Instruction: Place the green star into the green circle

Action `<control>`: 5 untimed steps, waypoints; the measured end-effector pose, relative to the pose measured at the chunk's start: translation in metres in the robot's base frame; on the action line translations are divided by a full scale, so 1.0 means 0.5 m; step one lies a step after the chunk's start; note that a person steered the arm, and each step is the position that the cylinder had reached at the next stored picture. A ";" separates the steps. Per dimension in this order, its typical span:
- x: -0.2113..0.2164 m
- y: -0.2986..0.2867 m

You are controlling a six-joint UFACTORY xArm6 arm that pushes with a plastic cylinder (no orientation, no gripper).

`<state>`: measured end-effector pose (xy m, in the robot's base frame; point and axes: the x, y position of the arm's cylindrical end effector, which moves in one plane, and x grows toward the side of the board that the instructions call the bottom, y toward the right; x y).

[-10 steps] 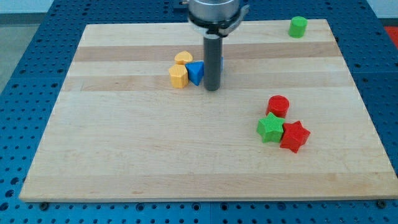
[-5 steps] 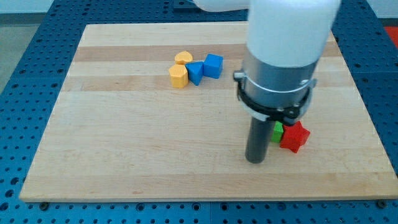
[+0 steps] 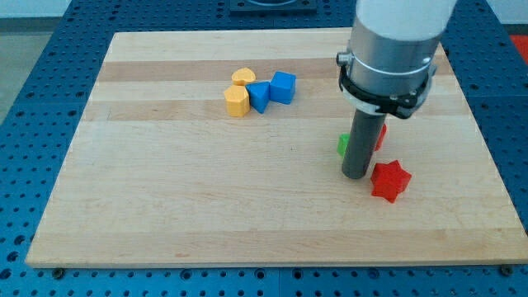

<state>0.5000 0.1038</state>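
Wooden tabletop point(image 3: 165, 190) on blue pegboard. Green star point(image 3: 341, 145) peeks out just left of your tip point(image 3: 355, 175), mostly hidden behind the rod. No jaws on this rig. Green circle isn't visible, probably behind the arm; most of the push looks left. Red star point(image 3: 389, 180) sits just right.

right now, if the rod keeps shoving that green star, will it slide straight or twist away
Likely twist: my tip sits against the green star, which shows only a sliver at the rod's left. Its points give an uneven contact, so it may rotate. It looks rigid and flat-bottomed, so probably slides, not tips. The red star lies apart.
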 end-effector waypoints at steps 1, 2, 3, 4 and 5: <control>-0.034 -0.009; -0.062 -0.009; -0.083 0.000; -0.094 0.002; -0.073 0.016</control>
<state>0.4633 0.1116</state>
